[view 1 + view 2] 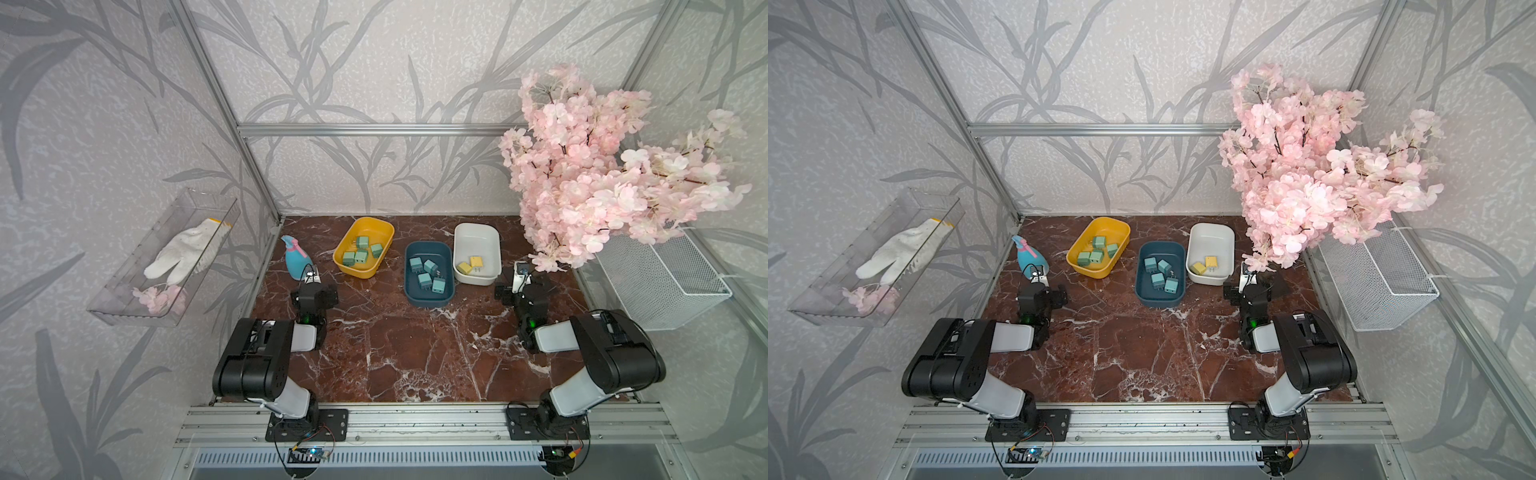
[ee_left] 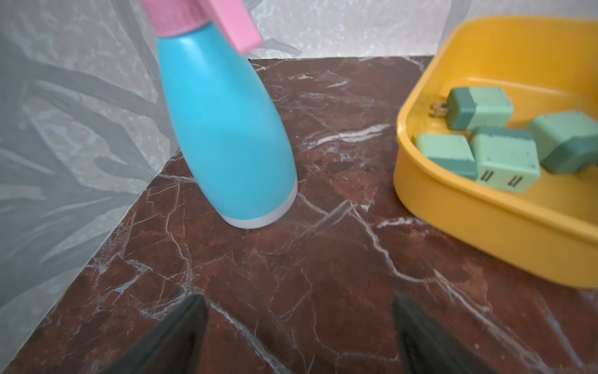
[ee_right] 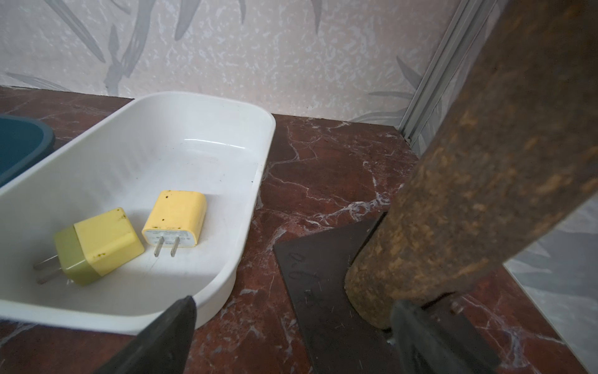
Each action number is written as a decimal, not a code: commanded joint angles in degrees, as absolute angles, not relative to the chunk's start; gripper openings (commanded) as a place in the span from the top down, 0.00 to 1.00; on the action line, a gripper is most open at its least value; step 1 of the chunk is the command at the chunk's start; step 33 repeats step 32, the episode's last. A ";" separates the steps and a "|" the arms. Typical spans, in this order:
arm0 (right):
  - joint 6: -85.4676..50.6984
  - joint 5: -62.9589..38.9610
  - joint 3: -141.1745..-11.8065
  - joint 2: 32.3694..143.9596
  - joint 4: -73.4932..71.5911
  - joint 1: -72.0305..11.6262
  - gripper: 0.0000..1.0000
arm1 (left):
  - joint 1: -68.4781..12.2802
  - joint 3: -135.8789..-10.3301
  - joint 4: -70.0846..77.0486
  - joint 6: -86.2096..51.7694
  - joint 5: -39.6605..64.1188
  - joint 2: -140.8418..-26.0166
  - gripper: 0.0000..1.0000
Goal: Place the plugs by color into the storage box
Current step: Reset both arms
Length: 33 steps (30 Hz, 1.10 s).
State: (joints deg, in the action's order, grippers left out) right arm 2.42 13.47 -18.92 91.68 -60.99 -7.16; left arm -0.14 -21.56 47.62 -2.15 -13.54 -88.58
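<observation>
Four green plugs (image 1: 360, 251) are seen in the yellow box (image 1: 371, 230), which is placed left of the blue box (image 1: 430, 251) and a little further back. Four teal-blue plugs (image 1: 424, 279) are lying in the blue box itself, and two yellow plugs (image 1: 465, 267) in the white box (image 1: 476, 239), just right of it. No plug is seen on the bare table (image 1: 395, 353), so the sorting is judged finished.

The left gripper (image 2: 297, 301) is held wide open over bare table, left of the blue box beyond the yellow box; nothing is gripped. The right gripper (image 3: 293, 301) is also fully opened and empty, right of the blue box past the white box.

The spray bottle (image 2: 226, 136), tall and narrow, is near the left gripper, so it could be tipped by a careless swing. The trunk (image 3: 469, 168) of the blossom tree (image 1: 602, 174) is just beside the right gripper and could be knocked on retreat.

In both top views the jaws are partly hidden by the wrists. Part of the table is covered by blossoms, so a plug there cannot be excluded.
</observation>
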 commanded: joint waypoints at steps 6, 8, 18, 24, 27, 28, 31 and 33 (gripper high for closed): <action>2.20 12.39 -19.86 91.00 -59.24 -7.03 0.01 | 0.74 -23.75 45.14 -3.95 -10.93 -87.03 0.00; 2.20 12.46 -20.03 91.05 -59.00 -7.03 0.01 | 0.75 -23.30 46.94 -3.74 -11.12 -87.47 0.00; 2.29 12.33 -19.95 91.05 -59.13 -7.16 0.01 | 0.77 -23.57 45.92 -3.80 -10.97 -87.18 0.00; 3.07 10.11 -20.76 91.07 -57.65 -7.12 0.01 | 0.75 -23.54 45.97 -3.77 -11.03 -87.10 0.00; 3.04 10.02 -20.81 91.01 -57.49 -7.03 0.01 | 0.78 -23.57 45.97 -3.78 -10.94 -87.14 0.00; 3.12 10.02 -20.85 91.05 -57.48 -7.03 0.01 | 0.73 -23.50 45.97 -3.78 -10.99 -87.20 0.00; 3.15 10.02 -20.74 91.05 -57.57 -7.03 0.01 | 0.78 -23.58 45.97 -3.78 -11.03 -87.23 0.00; 3.11 10.10 -20.70 91.03 -57.69 -7.03 0.01 | 0.75 -23.49 45.94 -3.78 -10.98 -87.14 0.00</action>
